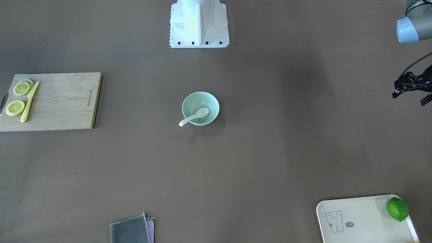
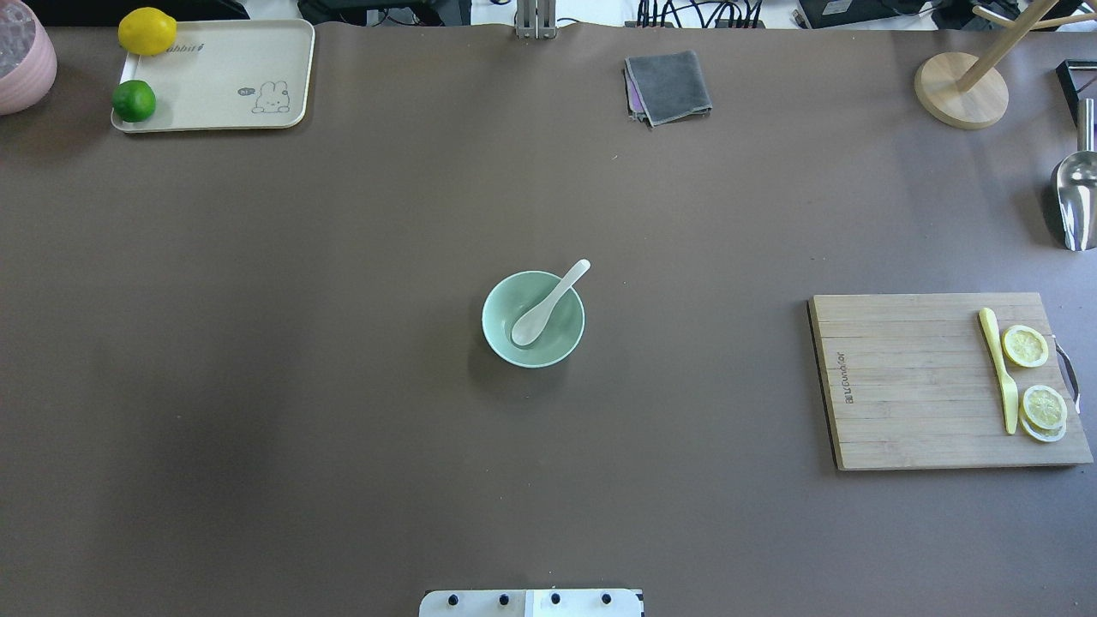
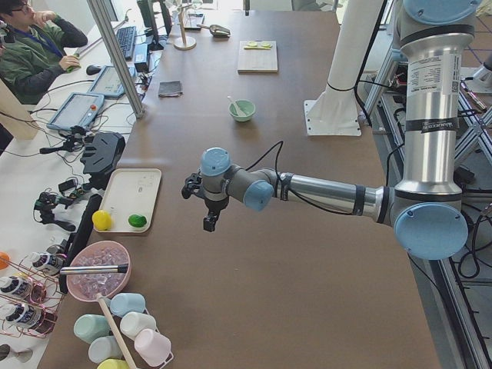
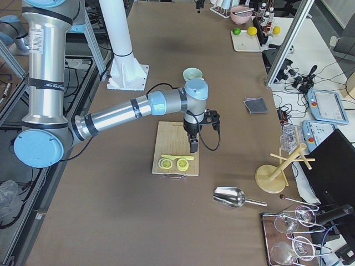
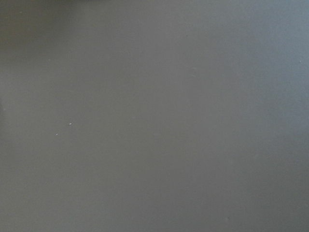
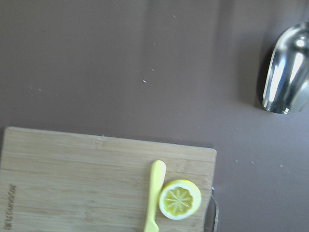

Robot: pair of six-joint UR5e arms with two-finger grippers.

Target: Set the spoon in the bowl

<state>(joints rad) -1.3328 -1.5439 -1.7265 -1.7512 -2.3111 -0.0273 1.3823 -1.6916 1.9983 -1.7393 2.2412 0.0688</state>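
Note:
The white spoon (image 1: 195, 116) lies in the mint-green bowl (image 1: 202, 101) at the table's middle, scoop inside and handle leaning over the rim. Both also show in the overhead view: the spoon (image 2: 548, 304) and the bowl (image 2: 506, 330). My left gripper (image 1: 409, 98) hovers far to the side, empty, its jaws apart. It also shows in the exterior left view (image 3: 204, 207). My right gripper (image 4: 193, 145) hangs above the cutting board; it is open.
A wooden cutting board (image 2: 908, 377) holds a yellow knife (image 2: 998, 368) and lemon slices (image 2: 1025, 345). A cream tray (image 2: 223, 77) holds a lime (image 2: 134, 100) and a lemon (image 2: 146, 31). A grey cloth (image 2: 668, 86), metal scoop (image 2: 1076, 193) and wooden stand (image 2: 960, 90) lie at the far edge.

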